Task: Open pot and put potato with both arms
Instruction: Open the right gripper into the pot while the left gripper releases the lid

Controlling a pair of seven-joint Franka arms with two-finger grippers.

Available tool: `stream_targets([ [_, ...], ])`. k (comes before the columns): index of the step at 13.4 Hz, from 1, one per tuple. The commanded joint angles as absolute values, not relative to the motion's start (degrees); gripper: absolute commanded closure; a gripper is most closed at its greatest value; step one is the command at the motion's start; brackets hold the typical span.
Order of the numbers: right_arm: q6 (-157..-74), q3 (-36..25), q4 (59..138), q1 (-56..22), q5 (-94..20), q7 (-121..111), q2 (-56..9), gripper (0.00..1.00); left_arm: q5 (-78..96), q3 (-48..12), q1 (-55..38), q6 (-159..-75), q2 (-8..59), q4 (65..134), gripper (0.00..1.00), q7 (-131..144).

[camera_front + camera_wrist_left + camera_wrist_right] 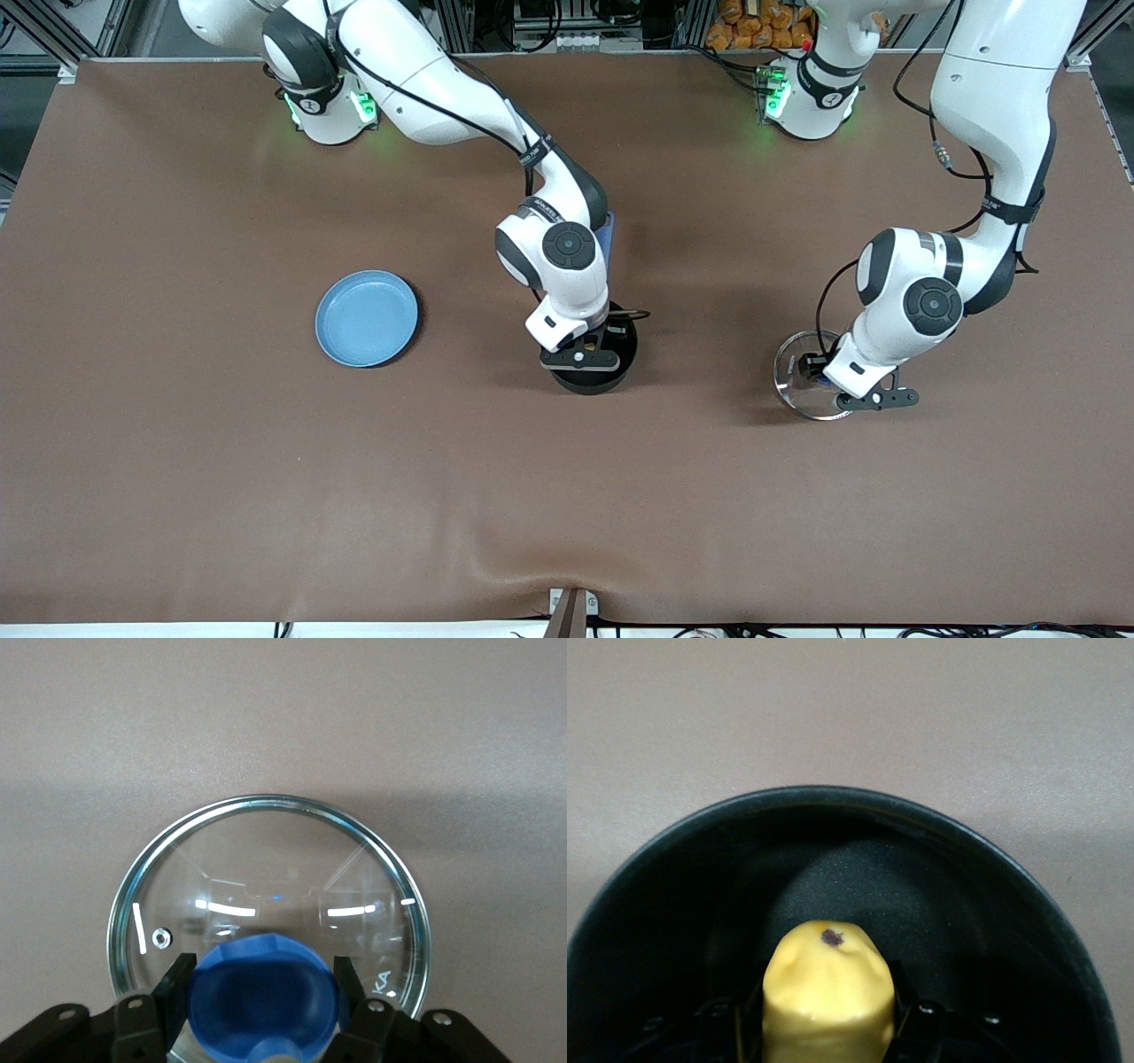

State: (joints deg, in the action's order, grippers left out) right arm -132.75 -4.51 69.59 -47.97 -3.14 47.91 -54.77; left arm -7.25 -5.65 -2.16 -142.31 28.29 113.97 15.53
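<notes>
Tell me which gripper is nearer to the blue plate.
The right. The right gripper is over the open pot, holding the potato inside it; the left gripper grips the lid much farther from the plate.

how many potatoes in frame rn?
1. The potato sits between the right end effector's fingers, over the open pot mid-table. None shows on the plate or under the lid; the pot floor is partly hidden.

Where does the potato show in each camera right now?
Front view: hidden under the right gripper over the pot.
Left wrist view: not in it.
Right wrist view: potato low and central, between the fingers.
Shared landmark: the black pot rim.
</notes>
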Motion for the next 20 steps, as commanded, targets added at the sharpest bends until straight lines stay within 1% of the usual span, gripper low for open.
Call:
stream_targets([
  [1,-133.41,-5.1,68.99,-48.43,-2.29,49.13,-55.02,0.0,-7.21,-5.89,-1.76,-148.87,26.72,118.82,1.0,15.91],
  [2,-133.33,-5.1,68.99,-48.43,-2.29,49.04,-54.85,0.0,-7.21,-5.89,-1.76,-148.89,26.72,118.65,1.0,15.56],
  [3,-133.16,-5.01,68.99,-47.99,-2.46,48.87,-54.06,0.0,-7.21,-5.89,-1.67,-148.89,26.63,118.3,0.29,15.47],
  [4,-132.72,-5.01,69.52,-47.55,-2.63,48.78,-52.05,0.0,-7.21,-5.8,-1.41,-148.8,26.28,117.6,0.0,14.69],
  [5,-131.41,-5.01,70.91,-46.5,-2.98,48.52,-48.64,0.0,-7.21,-5.8,-1.15,-148.36,25.24,116.47,0.0,13.98],
  [7,-123.53,-4.92,71.37,-45.27,-3.34,48.34,-42.39,0.0,-7.12,-6.06,-1.05,-143.64,23.22,113.22,0.0,13.97],
  [8,-120.35,-4.83,71.37,-44.31,-3.34,48.25,-39.58,0.0,-6.68,-6.15,-1.14,-139.7,21.99,111.2,0.0,13.97],
  [11,-110.6,-4.57,72.5,-41.32,-3.34,47.9,-29.74,0.0,-5.89,-7.38,-1.06,-122.92,18.73,101.54,0.0,13.62],
  [12,-108.57,-3.53,74.77,-39.13,-3.34,46.51,-25.44,0.0,-4.93,-7.47,-1.14,-120.0,17.42,99.69,0.0,13.8],
  [14,-107.58,0.51,83.54,-31.94,-3.34,41.6,-15.78,0.0,-4.39,-7.47,-1.14,-117.69,13.56,98.96,0.0,13.54],
  [15,-107.32,1.4,86.63,-29.56,-3.34,39.75,-12.08,0.0,-4.39,-7.56,-1.23,-116.55,11.36,98.88,0.0,13.54],
  [16,-104.44,1.49,88.23,-27.62,-3.34,38.42,-9.0,0.0,-4.39,-7.65,-1.23,-114.89,9.51,98.44,0.0,13.62],
  [18,-96.63,1.49,88.15,-23.75,-3.25,32.12,-5.29,0.0,-4.05,-7.73,-1.32,-111.12,7.31,97.13,0.0,13.62],
  [20,-91.95,0.97,88.24,-20.32,-2.55,24.65,-2.74,0.0,-2.82,-7.65,-1.41,-106.2,5.81,94.24,0.0,13.54],
])
